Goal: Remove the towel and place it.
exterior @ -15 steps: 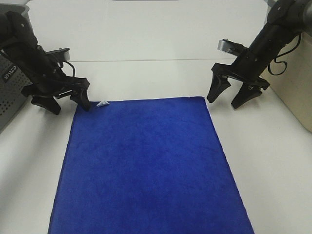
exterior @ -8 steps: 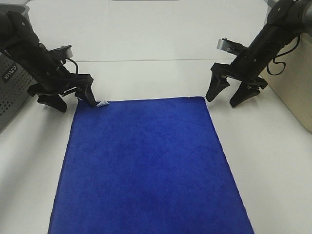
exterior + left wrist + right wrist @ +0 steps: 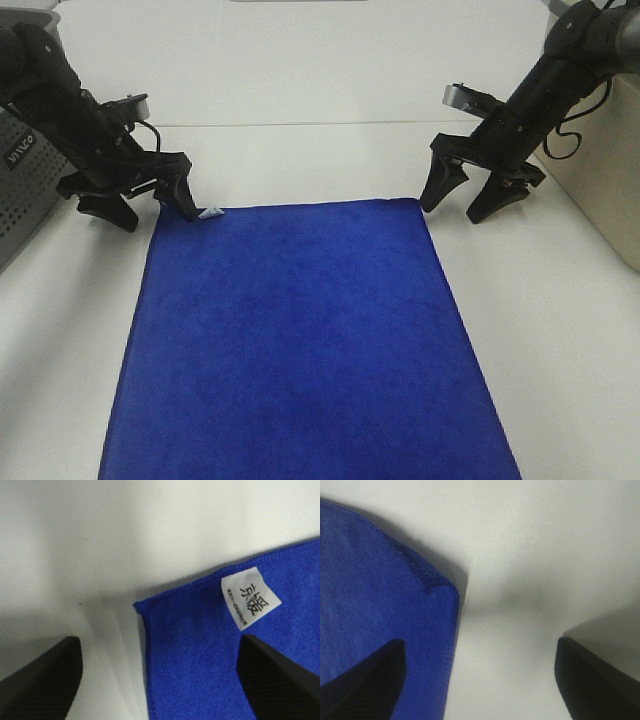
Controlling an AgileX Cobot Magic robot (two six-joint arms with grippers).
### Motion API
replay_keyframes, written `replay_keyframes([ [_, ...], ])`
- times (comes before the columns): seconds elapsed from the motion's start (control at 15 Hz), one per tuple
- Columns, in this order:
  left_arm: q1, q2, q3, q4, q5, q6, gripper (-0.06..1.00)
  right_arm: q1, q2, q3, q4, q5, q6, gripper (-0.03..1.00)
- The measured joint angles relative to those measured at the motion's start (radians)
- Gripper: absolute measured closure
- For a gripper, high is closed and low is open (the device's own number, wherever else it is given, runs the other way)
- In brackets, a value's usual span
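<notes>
Straddling the towel's far-left corner: left gripper (image 3: 157, 212), black, two-fingered, jaws spread wide, nothing held. One finger (image 3: 40, 677) sits over bare surface, the other (image 3: 280, 675) over blue pile just beside the tag (whether either tip touches down cannot be told).

Right gripper (image 3: 452, 210): black, likewise spread wide and empty, set at the far-right corner of the cloth; one finger (image 3: 362, 680) over the stitched hem, the other (image 3: 597, 680) over bare surface.

Large rectangular royal-blue plush towel (image 3: 300, 340): lying flat, running from mid-table to the near edge.

Small white printed tag (image 3: 251, 597): at the far-left corner, face up.

White flat table (image 3: 560, 330): under everything.

Grey perforated metal box (image 3: 20, 205): left edge.

Beige box (image 3: 610, 180): right edge.
</notes>
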State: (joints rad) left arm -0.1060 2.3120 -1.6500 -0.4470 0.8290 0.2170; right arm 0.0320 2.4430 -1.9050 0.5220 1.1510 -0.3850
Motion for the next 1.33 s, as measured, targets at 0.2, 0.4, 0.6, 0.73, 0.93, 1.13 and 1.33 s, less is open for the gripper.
replay_keyframes([
  [0.2, 0.000, 0.000, 0.000, 0.000, 0.005, 0.016, 0.15, 0.000, 0.001, -0.001, 0.007, 0.000, 0.000, 0.17],
  [0.4, 0.000, 0.000, 0.000, 0.000, 0.007, 0.019, 0.17, 0.000, 0.001, -0.001, 0.008, 0.000, 0.000, 0.17],
  [0.6, 0.000, 0.000, 0.000, 0.000, 0.007, 0.019, 0.17, 0.000, 0.001, -0.001, 0.012, 0.000, 0.002, 0.17],
  [0.73, -0.003, 0.000, 0.000, -0.003, 0.006, 0.020, 0.17, 0.001, 0.004, -0.001, 0.034, -0.007, 0.003, 0.18],
  [0.93, -0.030, 0.001, 0.000, -0.015, -0.004, 0.020, 0.18, 0.036, 0.021, -0.004, 0.083, -0.017, 0.003, 0.20],
  [1.13, -0.065, 0.009, -0.002, -0.059, -0.029, 0.028, 0.18, 0.084, 0.035, -0.006, 0.122, -0.028, 0.001, 0.22],
  [1.33, -0.102, 0.015, -0.006, -0.079, -0.056, 0.038, 0.18, 0.116, 0.035, -0.011, 0.122, -0.045, -0.005, 0.22],
])
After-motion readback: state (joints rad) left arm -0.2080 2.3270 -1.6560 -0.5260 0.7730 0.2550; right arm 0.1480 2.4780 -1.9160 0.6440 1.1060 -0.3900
